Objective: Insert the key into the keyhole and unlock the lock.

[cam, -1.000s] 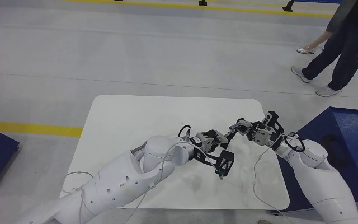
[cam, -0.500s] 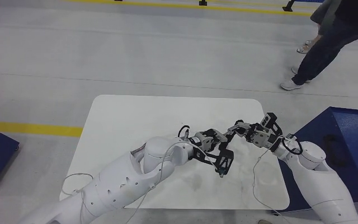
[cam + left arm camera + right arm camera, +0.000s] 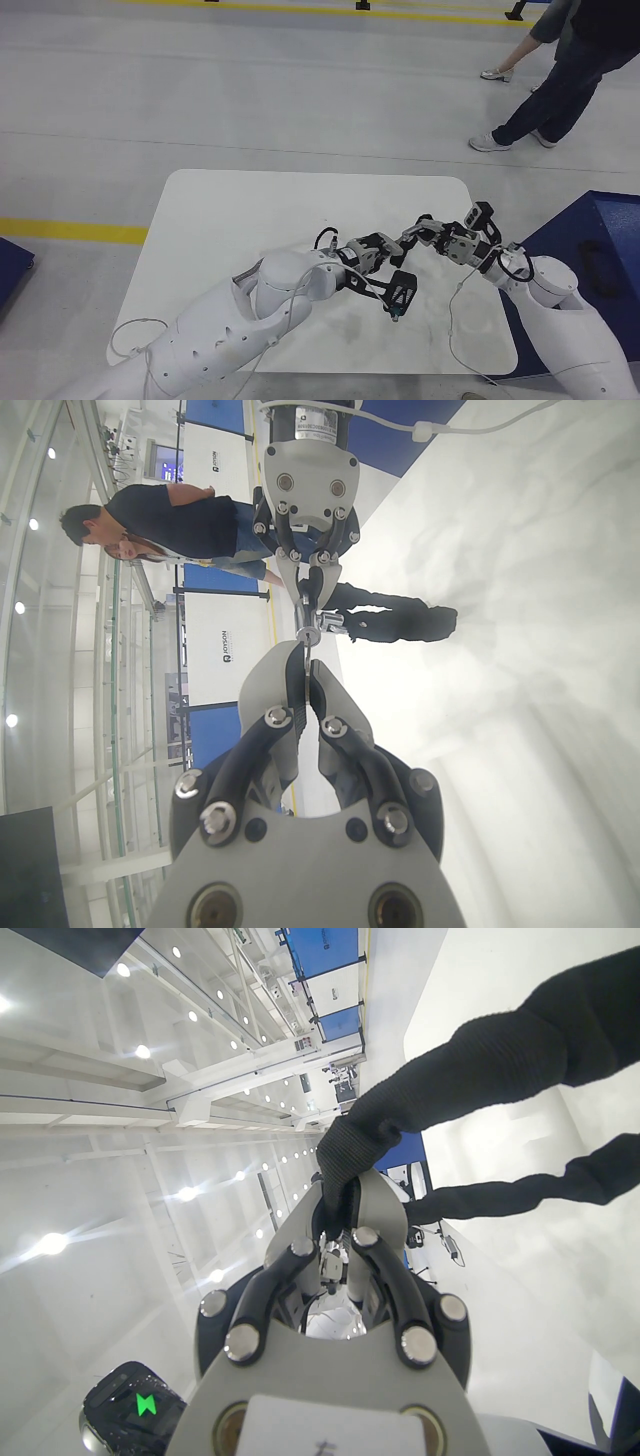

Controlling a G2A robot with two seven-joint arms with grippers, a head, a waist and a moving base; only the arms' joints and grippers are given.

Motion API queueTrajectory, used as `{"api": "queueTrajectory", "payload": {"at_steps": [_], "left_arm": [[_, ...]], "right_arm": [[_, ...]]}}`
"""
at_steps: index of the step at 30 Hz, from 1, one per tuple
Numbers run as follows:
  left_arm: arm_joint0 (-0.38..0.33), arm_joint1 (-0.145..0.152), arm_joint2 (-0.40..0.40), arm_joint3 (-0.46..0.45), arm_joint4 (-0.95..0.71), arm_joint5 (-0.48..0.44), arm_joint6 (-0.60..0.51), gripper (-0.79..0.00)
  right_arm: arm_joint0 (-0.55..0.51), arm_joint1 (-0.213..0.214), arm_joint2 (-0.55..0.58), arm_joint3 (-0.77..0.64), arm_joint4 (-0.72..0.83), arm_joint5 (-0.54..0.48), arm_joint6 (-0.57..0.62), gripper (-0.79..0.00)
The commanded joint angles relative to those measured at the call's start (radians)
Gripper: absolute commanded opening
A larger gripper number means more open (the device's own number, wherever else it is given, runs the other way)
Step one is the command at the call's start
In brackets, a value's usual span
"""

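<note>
Above the right half of the white table [image 3: 250, 215], my two grippers meet tip to tip. The left gripper [image 3: 306, 660] [image 3: 400, 245] is shut on a flat metal key [image 3: 306, 677], held edge-on. The key's tip touches the bottom of a small silver lock [image 3: 306, 620]. My right gripper [image 3: 311, 587] [image 3: 424, 230] is shut on the lock from the opposite side. In the right wrist view, black knitted fabric [image 3: 450, 1078] runs out from between the right gripper's [image 3: 345, 1208] fingers and hides the lock.
A white cable [image 3: 455, 300] hangs from the right arm over the table's right front part. A blue panel [image 3: 590, 240] stands just past the table's right edge. The table's left and far parts are bare.
The right arm has edged slightly toward the left arm. Both grippers stay shut and joined at the lock.
</note>
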Motion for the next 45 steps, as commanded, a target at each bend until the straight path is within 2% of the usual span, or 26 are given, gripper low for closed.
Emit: {"api": "queueTrajectory", "payload": {"at_steps": [1, 25, 29, 32, 37, 45], "left_arm": [[0.001, -0.003, -0.003, 0.003, 0.005, -0.004, 0.004, -0.785], [0.039, -0.027, -0.049, -0.009, 0.059, -0.041, 0.036, -0.785], [0.053, -0.028, -0.072, -0.002, 0.015, -0.035, 0.096, -0.785], [0.062, -0.024, -0.104, 0.013, -0.039, -0.014, 0.224, -0.785], [0.085, -0.015, -0.147, 0.033, -0.048, 0.009, 0.283, -0.785], [0.103, -0.013, -0.163, 0.035, -0.046, 0.001, 0.341, -0.785]], "right_arm": [[-0.002, -0.001, 0.003, -0.001, -0.001, -0.001, 0.002, -0.785], [-0.008, -0.013, 0.027, -0.016, -0.031, 0.034, 0.041, -0.785], [-0.001, -0.017, 0.026, 0.000, 0.003, 0.068, 0.077, -0.785], [0.012, -0.020, 0.023, 0.024, 0.036, 0.106, 0.122, -0.785], [0.034, -0.024, 0.017, 0.062, 0.064, 0.132, 0.175, -0.785], [0.058, -0.031, 0.009, 0.103, 0.091, 0.160, 0.237, -0.785]]}}
